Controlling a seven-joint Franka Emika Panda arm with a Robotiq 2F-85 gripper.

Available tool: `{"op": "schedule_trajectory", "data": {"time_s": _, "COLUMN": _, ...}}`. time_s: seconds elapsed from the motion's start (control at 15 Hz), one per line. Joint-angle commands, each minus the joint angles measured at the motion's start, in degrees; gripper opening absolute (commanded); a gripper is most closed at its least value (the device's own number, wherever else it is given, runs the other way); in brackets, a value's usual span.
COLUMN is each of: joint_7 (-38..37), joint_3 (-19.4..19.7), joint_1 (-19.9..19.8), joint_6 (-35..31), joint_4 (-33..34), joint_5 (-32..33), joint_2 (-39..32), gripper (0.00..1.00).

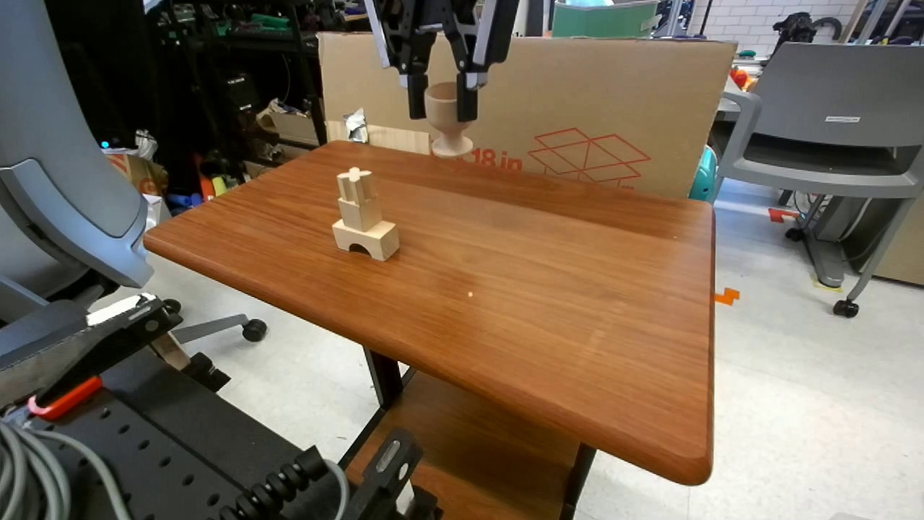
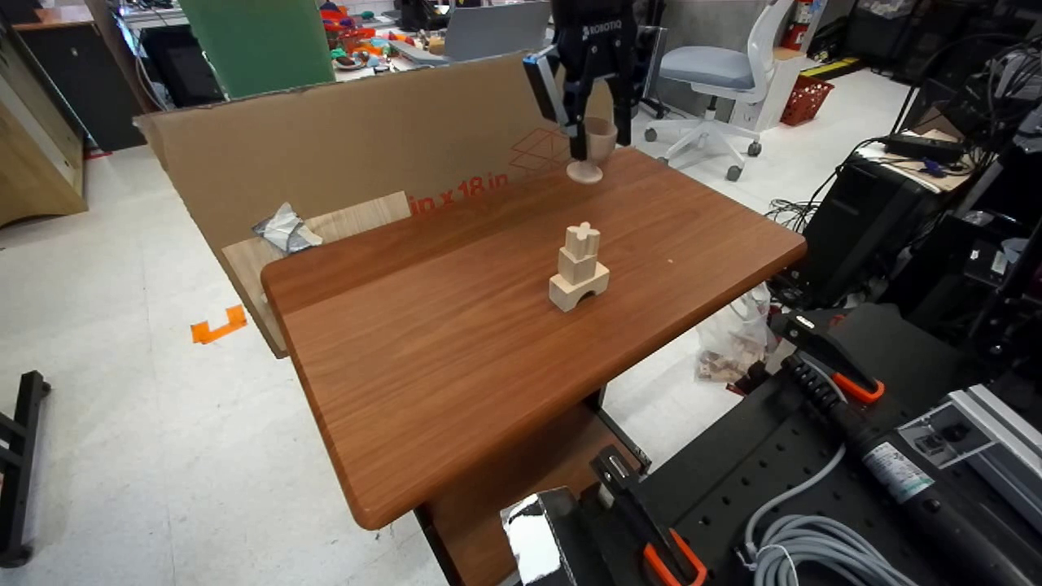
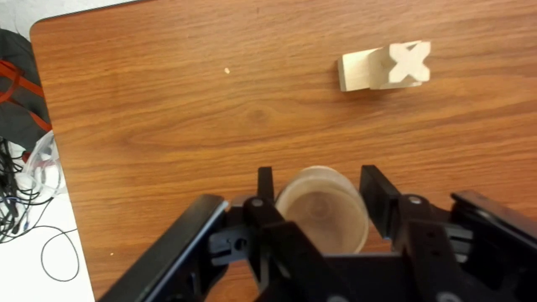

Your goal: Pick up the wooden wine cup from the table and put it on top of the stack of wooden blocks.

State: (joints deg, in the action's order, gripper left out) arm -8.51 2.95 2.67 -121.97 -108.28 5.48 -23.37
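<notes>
The wooden wine cup (image 1: 452,146) hangs in the air above the far side of the table (image 1: 548,289), slightly tilted, base down. My gripper (image 1: 442,108) has a finger on each side of its bowl. In the wrist view the cup (image 3: 323,216) shows open rim up between the black fingers (image 3: 319,184). The cup (image 2: 584,172) is also off the tabletop in an exterior view. The stack of wooden blocks (image 1: 361,215) stands upright on the table, lower than the cup and apart from it; an X-shaped block (image 3: 409,63) tops it. The cup's stem is hidden in the wrist view.
A large cardboard box (image 1: 599,101) stands along the table's far edge, with a taped wooden plank (image 2: 366,218) beside it. Grey chairs (image 1: 830,108) stand around. A black perforated platform (image 1: 166,440) with clamps and cables lies at the near side.
</notes>
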Motion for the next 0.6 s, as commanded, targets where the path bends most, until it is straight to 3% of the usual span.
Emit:
{"op": "schedule_trajectory", "data": {"time_s": 0.0, "joint_7": -0.62, "joint_3": -0.78, "joint_1": 0.49, "joint_6": -3.44, "joint_4": -6.25, "joint_5": 0.87, "joint_2": 5.01, "gripper": 0.29}}
{"op": "schedule_trajectory", "data": {"time_s": 0.53, "joint_7": -0.43, "joint_3": -2.77, "joint_1": 1.04, "joint_6": -4.9, "joint_4": -13.15, "joint_5": 0.36, "joint_2": 10.87, "gripper": 0.29}}
